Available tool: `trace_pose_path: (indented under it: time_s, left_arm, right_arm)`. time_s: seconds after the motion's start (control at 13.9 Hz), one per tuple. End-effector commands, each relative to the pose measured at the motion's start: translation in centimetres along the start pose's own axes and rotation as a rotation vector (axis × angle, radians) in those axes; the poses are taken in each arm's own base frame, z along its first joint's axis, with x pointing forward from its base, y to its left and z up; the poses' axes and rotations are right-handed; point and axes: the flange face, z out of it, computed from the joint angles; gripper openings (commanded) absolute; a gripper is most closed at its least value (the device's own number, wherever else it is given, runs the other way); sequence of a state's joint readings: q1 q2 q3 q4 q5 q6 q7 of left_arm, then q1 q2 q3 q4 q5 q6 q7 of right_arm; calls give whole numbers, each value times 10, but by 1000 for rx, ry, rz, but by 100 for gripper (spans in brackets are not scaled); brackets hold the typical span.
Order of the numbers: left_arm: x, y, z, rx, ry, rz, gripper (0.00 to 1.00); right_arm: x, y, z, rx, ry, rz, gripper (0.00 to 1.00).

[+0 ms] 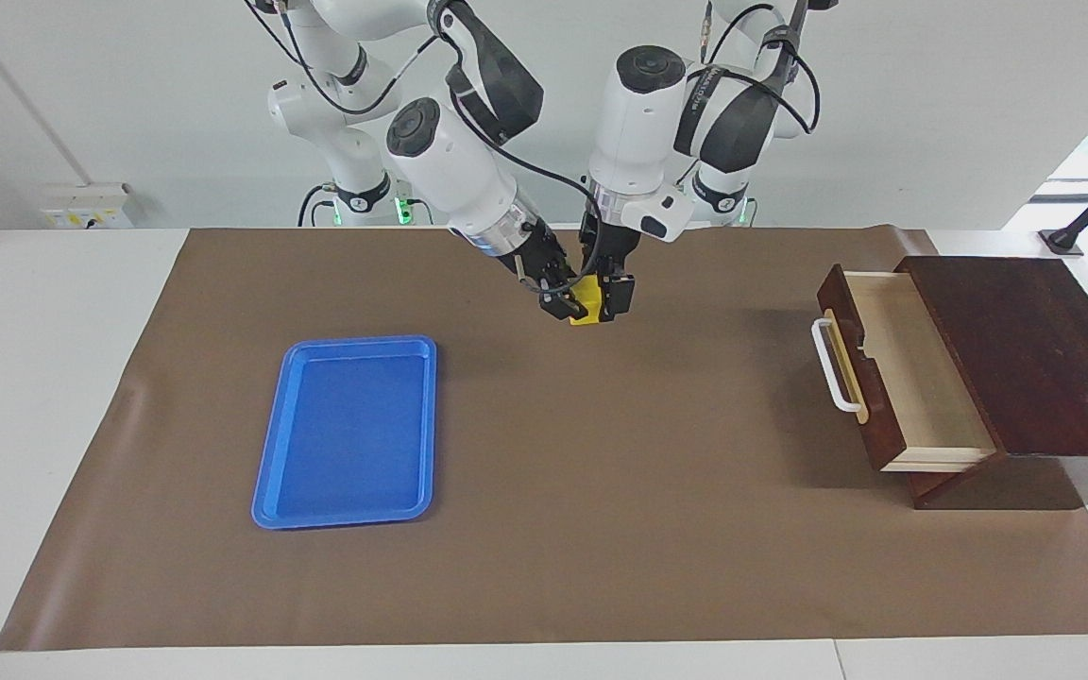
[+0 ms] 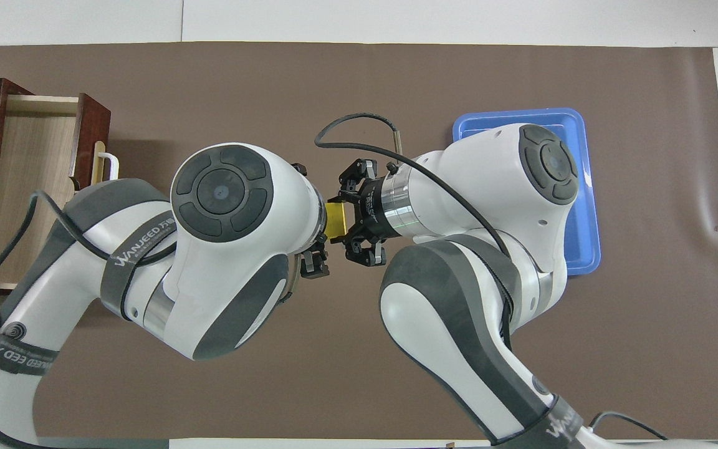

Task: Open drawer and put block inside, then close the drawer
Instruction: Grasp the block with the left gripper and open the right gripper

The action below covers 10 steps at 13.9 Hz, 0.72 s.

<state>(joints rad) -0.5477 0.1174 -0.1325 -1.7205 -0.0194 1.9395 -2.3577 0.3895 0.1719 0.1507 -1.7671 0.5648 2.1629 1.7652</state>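
Two grippers at one block (image 1: 586, 310), right gripper (image 1: 564, 304) jaws clamped on it, left gripper (image 1: 608, 295) jaws spread wide around it

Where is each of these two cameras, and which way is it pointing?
Facing view: high across the table, looking back at the robots; both arms show from bases to grippers, the right gripper holding the block up, the left gripper open around it.
Overhead view: high above the robots' end, looking forward and steeply down; both arms rise from the bottom edge, bases unseen.
Shared: the block, the open drawer at the left arm's end, the tray at the right arm's end, turned half round between the views.
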Motion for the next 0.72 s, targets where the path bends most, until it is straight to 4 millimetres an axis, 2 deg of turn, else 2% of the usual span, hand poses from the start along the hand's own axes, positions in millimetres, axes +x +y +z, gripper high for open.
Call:
trace_pose_path:
  time_s: [0.0, 0.07, 0.14, 0.22, 0.5, 0.57, 0.65]
  left_arm:
    - [-5, -3, 1, 0, 16, 24, 70]
    - [-4, -3, 0, 3, 20, 24, 52]
    - [-4, -4, 2, 9, 25, 25, 21]
    - [-4, -4, 2, 10, 26, 24, 0]
    - [-1, 1, 0, 9, 18, 13, 0]
    - [-1, 1, -1, 9, 16, 12, 0]
    - [-1, 2, -1, 10, 17, 11, 0]
  right_arm:
    - [-2, -3, -4, -5, 9, 18, 0]
    - [-1, -4, -4, -6, 9, 19, 0]
    - [-1, -4, -5, -7, 7, 20, 0]
    - [-2, -4, -6, -6, 7, 21, 0]
    - [0, -5, -6, -7, 6, 46, 0]
    - [0, -4, -6, -12, 10, 56, 42]
    - [-1, -4, -7, -17, 14, 54, 99]
